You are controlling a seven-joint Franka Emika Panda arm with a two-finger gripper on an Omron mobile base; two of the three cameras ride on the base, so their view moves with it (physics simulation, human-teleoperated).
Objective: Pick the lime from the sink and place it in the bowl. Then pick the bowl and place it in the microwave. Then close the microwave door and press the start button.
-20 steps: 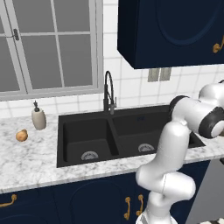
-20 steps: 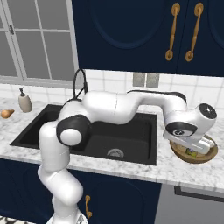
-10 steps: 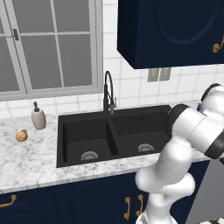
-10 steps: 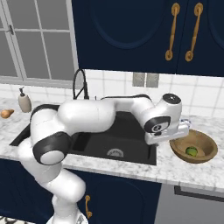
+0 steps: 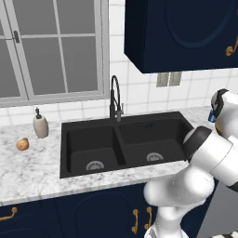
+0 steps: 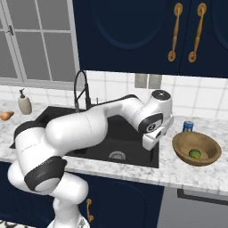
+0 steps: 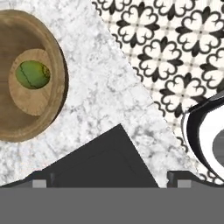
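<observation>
On the far left of the marble counter [image 6: 133, 171] lie an orange-brown lump [image 5: 22, 144] and a soap bottle [image 5: 40, 126], then the black sink [image 5: 123, 142] with its arched tap [image 5: 115, 100]. The gripper [image 6: 150, 143] hangs over the sink's right edge, its fingers spread wide and empty. To its right the roundish lime [image 6: 194, 154], with no clear long axis, rests in the upright wooden bowl [image 6: 196, 148], a blue can [image 6: 188, 126] just behind; the arm has pulled back left off the bowl since a second ago.

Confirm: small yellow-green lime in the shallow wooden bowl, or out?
In. The small yellow-green lime lies on the floor of the shallow wooden bowl, which stands on the marble counter.
</observation>
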